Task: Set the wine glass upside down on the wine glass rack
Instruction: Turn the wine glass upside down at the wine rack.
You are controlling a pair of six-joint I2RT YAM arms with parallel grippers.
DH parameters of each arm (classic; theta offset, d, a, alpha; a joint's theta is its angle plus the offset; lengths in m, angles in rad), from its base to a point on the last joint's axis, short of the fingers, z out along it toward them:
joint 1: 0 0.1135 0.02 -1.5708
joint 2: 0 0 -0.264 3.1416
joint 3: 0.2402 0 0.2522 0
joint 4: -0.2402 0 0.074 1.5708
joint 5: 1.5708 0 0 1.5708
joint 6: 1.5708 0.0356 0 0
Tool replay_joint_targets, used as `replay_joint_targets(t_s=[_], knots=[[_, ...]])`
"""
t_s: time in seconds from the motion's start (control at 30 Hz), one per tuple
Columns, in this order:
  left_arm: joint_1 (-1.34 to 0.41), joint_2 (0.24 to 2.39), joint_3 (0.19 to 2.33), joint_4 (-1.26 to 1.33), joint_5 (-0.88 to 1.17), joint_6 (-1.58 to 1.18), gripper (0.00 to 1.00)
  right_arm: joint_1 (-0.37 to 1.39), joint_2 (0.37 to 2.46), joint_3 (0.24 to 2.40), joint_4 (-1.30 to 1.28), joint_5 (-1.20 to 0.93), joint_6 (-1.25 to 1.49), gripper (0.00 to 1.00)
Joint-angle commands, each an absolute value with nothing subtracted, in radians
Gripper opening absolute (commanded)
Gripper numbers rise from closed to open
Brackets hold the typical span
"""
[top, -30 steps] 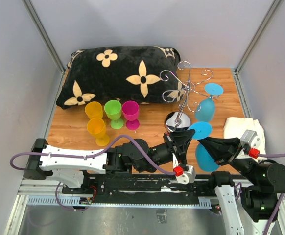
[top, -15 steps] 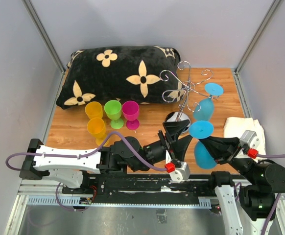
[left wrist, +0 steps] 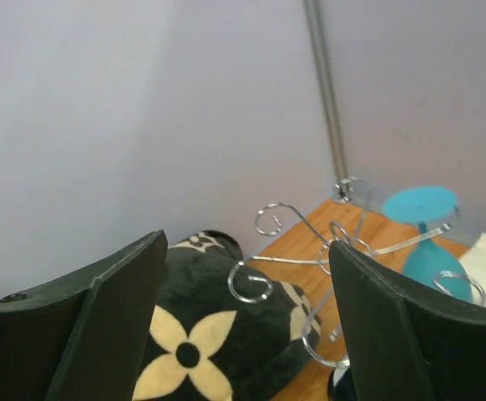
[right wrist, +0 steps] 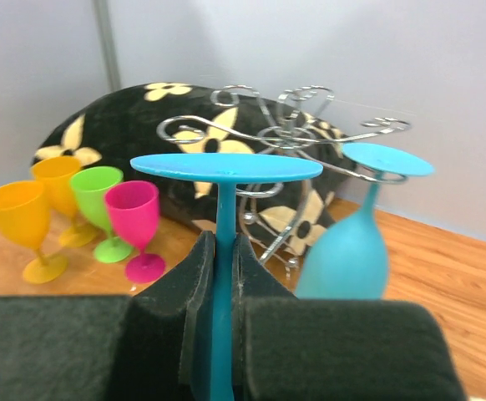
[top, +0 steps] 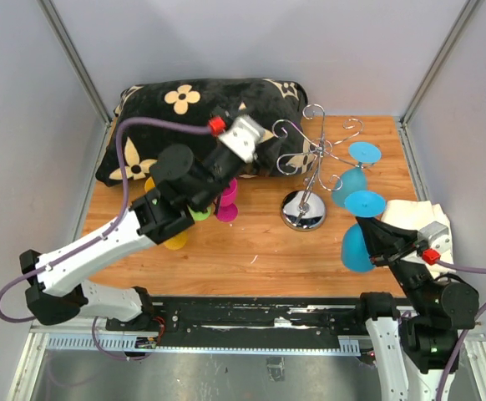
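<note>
My right gripper (right wrist: 223, 280) is shut on the stem of a blue wine glass (right wrist: 225, 167), held upside down with its foot up. In the top view this glass (top: 356, 248) hangs at the right, in front of the wine glass rack (top: 311, 157) and apart from it; the right gripper (top: 377, 238) grips it from the near side. A second blue glass (top: 350, 187) hangs upside down on a rack arm. My left gripper (left wrist: 247, 244) is open and empty, raised over the pillow (left wrist: 201, 334) and facing the rack (left wrist: 264, 284).
A black flowered pillow (top: 193, 125) lies along the back. Two yellow-orange glasses (top: 169, 227), a green one and a pink one (top: 225, 200) stand at the left under my left arm. A white cloth (top: 410, 215) lies at the right edge. The rack's mirrored base (top: 303, 210) sits mid-table.
The left gripper opened, left the blue glass and swung up and back to the left over the coloured glasses. The right gripper moved slightly right with the glass.
</note>
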State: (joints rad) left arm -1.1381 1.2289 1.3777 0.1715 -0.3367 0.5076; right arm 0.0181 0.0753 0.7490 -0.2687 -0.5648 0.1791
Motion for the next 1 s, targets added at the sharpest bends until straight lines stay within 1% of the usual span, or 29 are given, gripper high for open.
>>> replay_joint_targets(t_s=[0.0, 0.23, 0.37, 0.47, 0.57, 0.83, 0.9, 0.97], knots=[[-1.006, 1.328, 1.551, -0.048, -0.328, 0.181, 0.83, 0.028, 0.047, 0.708, -0.21, -0.312, 0.18, 0.01], [-0.894, 1.482, 1.682, -0.211, -0.236, 0.058, 0.83, 0.028, 0.079, 0.655, -0.189, -0.154, 0.223, 0.01], [-0.799, 1.559, 1.753, -0.298, -0.118, -0.054, 0.82, 0.028, 0.081, 0.632, -0.162, -0.141, 0.236, 0.01], [-0.742, 1.582, 1.75, -0.306, -0.021, -0.122, 0.8, 0.028, 0.076, 0.624, -0.164, -0.139, 0.236, 0.01], [-0.714, 1.583, 1.72, -0.277, 0.027, -0.156, 0.79, 0.027, 0.069, 0.618, -0.168, -0.141, 0.234, 0.01], [-0.67, 1.594, 1.708, -0.253, 0.061, -0.207, 0.6, 0.027, 0.076, 0.595, -0.152, -0.172, 0.238, 0.01], [-0.669, 1.599, 1.706, -0.248, 0.071, -0.211, 0.57, 0.027, 0.079, 0.59, -0.146, -0.18, 0.242, 0.01], [-0.669, 1.614, 1.715, -0.251, 0.082, -0.213, 0.56, 0.026, 0.082, 0.584, -0.136, -0.19, 0.244, 0.01]])
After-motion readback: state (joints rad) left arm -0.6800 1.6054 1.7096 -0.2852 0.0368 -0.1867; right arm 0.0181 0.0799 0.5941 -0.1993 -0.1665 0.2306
